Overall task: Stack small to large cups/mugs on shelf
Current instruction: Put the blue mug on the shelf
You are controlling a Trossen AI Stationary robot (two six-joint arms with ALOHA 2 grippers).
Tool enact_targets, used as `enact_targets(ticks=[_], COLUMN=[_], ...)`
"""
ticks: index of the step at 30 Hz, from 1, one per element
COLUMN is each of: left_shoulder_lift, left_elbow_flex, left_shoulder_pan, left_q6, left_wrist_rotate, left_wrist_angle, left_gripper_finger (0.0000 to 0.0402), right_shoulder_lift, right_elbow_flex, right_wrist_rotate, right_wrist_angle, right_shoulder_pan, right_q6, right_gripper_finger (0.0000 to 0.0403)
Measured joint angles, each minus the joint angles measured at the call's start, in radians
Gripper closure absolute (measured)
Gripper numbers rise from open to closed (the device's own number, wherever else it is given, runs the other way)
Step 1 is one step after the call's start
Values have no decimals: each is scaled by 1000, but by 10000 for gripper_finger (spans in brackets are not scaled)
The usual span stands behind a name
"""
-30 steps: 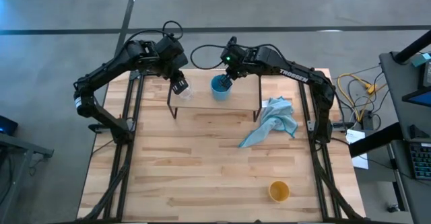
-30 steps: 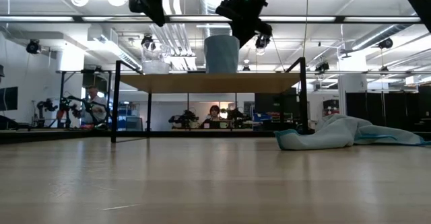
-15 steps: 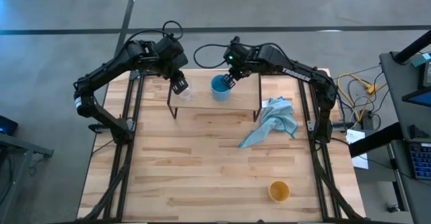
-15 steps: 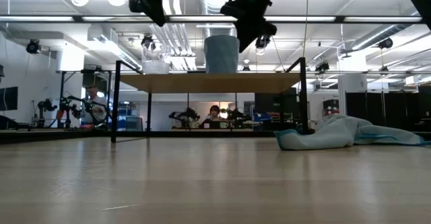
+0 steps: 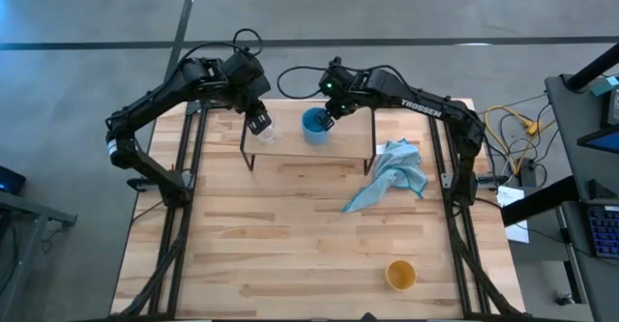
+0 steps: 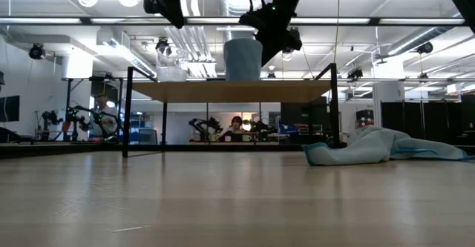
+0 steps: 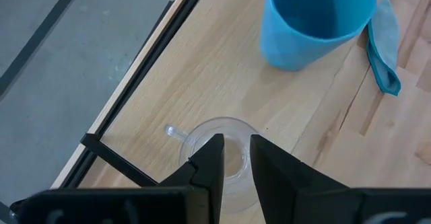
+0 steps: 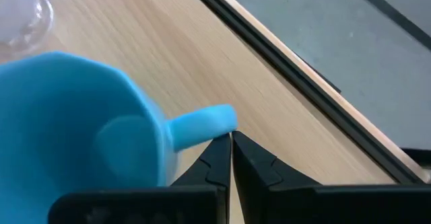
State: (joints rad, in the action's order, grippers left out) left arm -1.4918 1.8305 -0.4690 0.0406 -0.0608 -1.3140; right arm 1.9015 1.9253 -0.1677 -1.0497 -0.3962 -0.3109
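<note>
The shelf [image 5: 290, 148] stands at the table's far side. On it stand the clear glass [image 5: 265, 132] and, to its right, the light blue cup [image 5: 313, 125], both upright. My left gripper [image 5: 257, 123] hovers above the glass [image 7: 232, 133], narrowly open and well clear of its rim in the low view. My right gripper [image 5: 327, 117] is shut, its tips [image 8: 229, 143] right at the blue cup's handle [image 8: 202, 126]. The yellow-orange cup [image 5: 400, 275] stands upright near the table's near right corner. My right gripper's shut fingertips stand right at the free end of the blue cup's handle [image 8: 225, 116], coming from the cup's far right side and slanting down. I cannot tell whether they touch it. The cup stands upright on the shelf.
A light blue cloth [image 5: 392, 172] lies crumpled on the table just right of the shelf. The shelf's thin black legs [image 6: 128, 113] stand at its corners. Bare tabletop [image 5: 271, 235] stretches from the shelf to the near edge.
My right gripper has shifted a little beside the blue cup's handle, first away from the cup and then back, staying shut. The cups and the left gripper have kept their places.
</note>
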Motion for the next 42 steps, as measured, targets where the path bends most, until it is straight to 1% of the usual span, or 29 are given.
enact_targets(ticks=[2, 11, 16, 18, 21, 25, 27, 30, 42], left_shoulder_lift=[0, 0, 0, 0, 0, 0, 0, 0, 0], left_elbow_flex=[0, 0, 0, 0, 0, 0, 0, 0, 0], left_shoulder_pan=[0, 0, 0, 0, 0, 0, -1, -1, -1], left_q6=[0, 0, 0, 0, 0, 0, 0, 0, 3], left_wrist_rotate=[0, 0, 0, 0, 0, 0, 0, 0, 0], left_wrist_angle=[1, 1, 8, 14, 13, 14, 18, 28, 28], left_gripper_finger=[343, 343, 343, 343, 343, 343, 343, 343, 343], right_shoulder_lift=[0, 0, 0, 0, 0, -6, -6, -2, 39], right_elbow_flex=[-7, 0, 15, 21, 41, 65, 64, 51, 47], right_wrist_rotate=[14, 19, 51, 38, 13, 10, 15, 45, 71], right_wrist_angle=[29, 127, 169, 159, 83, -18, -39, -33, 66], right_shoulder_pan=[-4, -22, -29, -30, -32, -33, -31, -29, -26], right_q6=[0, 5, 26, 32, 30, 22, 7, -3, 6], right_gripper_finger=[395, 395, 394, 394, 394, 394, 394, 394, 394])
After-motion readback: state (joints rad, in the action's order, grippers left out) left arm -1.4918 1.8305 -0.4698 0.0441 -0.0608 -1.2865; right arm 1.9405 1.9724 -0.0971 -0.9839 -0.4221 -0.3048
